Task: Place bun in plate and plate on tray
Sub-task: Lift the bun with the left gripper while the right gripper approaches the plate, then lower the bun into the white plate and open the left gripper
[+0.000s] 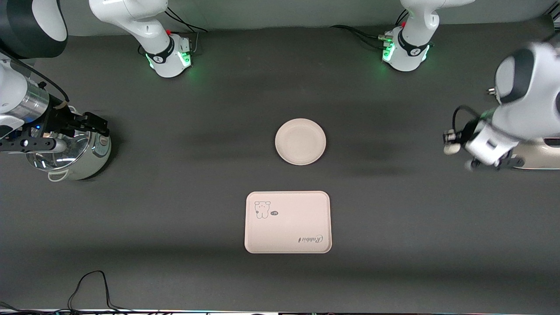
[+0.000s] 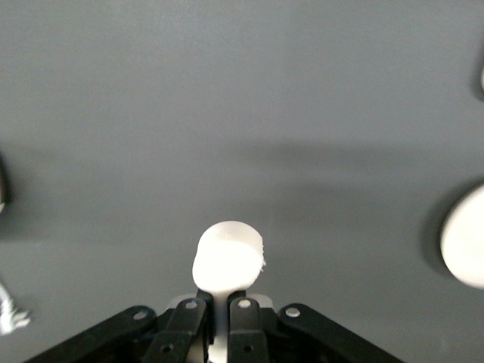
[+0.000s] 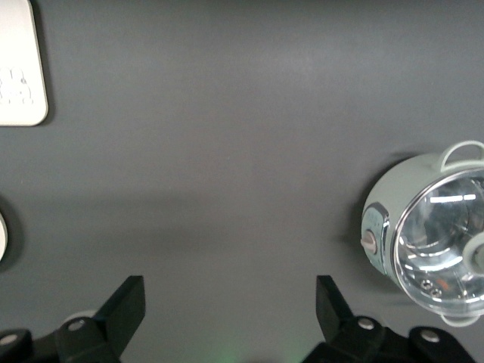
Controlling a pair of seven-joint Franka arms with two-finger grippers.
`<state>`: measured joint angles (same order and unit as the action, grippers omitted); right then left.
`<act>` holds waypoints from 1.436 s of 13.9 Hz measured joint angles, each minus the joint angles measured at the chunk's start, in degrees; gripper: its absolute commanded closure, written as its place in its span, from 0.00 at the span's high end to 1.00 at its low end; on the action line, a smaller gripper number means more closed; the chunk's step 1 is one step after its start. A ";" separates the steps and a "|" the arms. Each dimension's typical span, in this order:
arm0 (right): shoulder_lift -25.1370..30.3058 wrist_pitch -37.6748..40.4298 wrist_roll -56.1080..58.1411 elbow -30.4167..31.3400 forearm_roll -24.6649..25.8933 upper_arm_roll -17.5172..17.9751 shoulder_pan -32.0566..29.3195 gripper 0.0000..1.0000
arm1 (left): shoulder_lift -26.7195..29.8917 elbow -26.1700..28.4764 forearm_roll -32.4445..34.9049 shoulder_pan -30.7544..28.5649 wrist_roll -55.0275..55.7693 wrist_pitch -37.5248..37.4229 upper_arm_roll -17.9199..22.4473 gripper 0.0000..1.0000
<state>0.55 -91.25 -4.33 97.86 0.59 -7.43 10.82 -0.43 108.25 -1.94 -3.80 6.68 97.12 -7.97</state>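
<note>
Gripping the small off-white rounded bun [image 2: 228, 257] tight, the left hand [image 1: 453, 144] hangs over the worktop with the round cream plate [image 1: 300, 141] at its nine o'clock, while the right hand [image 1: 85, 122] waits wide.

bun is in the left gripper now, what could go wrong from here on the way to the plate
1. The left gripper pinches the bun only at its lower edge, and most of it sticks out past the fingertips, so it may slip or squash in transit.
2. The plate is shallow, so a high release could let the bun roll out onto the table.
3. The open right gripper waits over the pot, clear of that path.
</note>
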 measured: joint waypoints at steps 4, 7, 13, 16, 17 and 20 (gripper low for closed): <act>-0.15 3.58 0.00 -0.51 -4.86 0.17 2.47 1.00 | 4.61 0.40 -0.60 3.21 13.58 -1.51 -8.00 0.09; -1.55 3.83 0.00 0.14 -12.34 0.30 3.95 1.00 | -0.73 -0.86 -0.69 9.00 32.16 4.72 -16.12 0.11; -4.87 -8.44 -6.65 5.81 -14.04 0.41 14.80 1.00 | -19.43 -4.55 3.16 21.89 52.82 20.18 -17.86 0.11; -6.86 -16.67 -12.90 9.01 -14.03 0.47 21.44 1.00 | -26.89 -3.23 4.76 24.70 56.06 30.07 -17.78 0.11; -7.90 -18.65 -13.58 9.35 -14.03 0.48 22.44 1.00 | -28.47 -1.94 5.17 25.06 56.44 33.54 -17.76 0.11; -11.30 -22.76 -13.69 9.49 -14.03 0.19 22.54 1.00 | -31.34 1.65 7.75 26.20 60.01 39.82 -17.71 0.34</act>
<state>-10.75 -114.01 -18.01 107.35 -13.45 -7.24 33.36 -31.77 109.91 5.82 22.39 66.68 136.94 -25.68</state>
